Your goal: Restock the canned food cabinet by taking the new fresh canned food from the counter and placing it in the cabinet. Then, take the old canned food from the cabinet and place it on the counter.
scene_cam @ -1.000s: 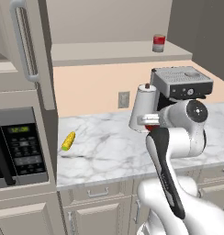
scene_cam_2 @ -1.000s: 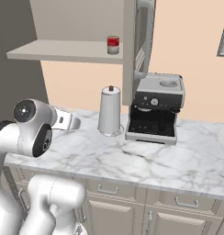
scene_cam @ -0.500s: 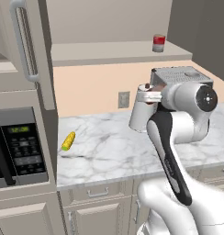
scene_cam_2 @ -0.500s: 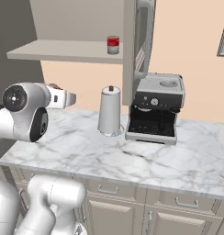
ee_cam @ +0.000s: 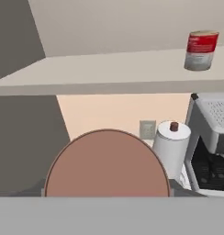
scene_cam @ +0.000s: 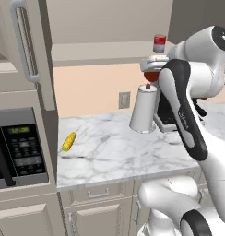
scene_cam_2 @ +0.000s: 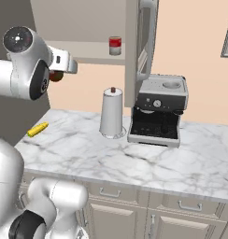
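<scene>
One new fresh canned food clamped in jaws, raised nearer cabinet shelf.

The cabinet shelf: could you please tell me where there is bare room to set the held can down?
The shelf board is bare all along left of the old can, which stands near its right end. The end effector holds the dark red can just below the shelf edge.

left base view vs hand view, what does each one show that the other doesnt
Left base view alone: the microwave, a corn cob on the counter, and drawer fronts below. Hand view alone: the flat end of the new fresh canned food close up, held between the jaws. Both: the old canned food on the cabinet shelf, the paper towel roll, the wall outlet and the coffee machine.
</scene>
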